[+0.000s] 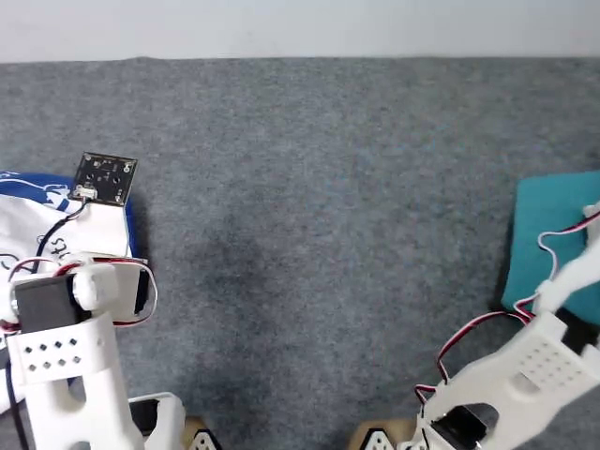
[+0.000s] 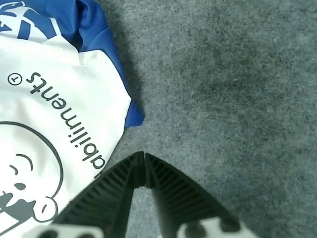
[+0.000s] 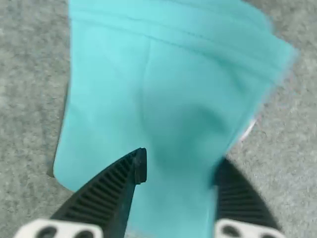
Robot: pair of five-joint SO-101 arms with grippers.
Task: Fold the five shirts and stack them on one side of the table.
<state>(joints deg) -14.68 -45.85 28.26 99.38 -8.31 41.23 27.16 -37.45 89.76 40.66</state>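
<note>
My left claw (image 2: 144, 166) was clenched on nothing, tips over the bare grey felt surface (image 1: 328, 206). The white shirt with blue sleeves and black print (image 2: 54, 109) lay just left of it, at the surface's left edge, partly cut off. My right claw (image 3: 182, 163) was released, jaws spread astride the folded teal shirt (image 3: 163, 84) at the right edge. The right arm looked closer to a grab. I couldn't tell the teal shirt's long axis or whether cloth touched the jaws.
</note>
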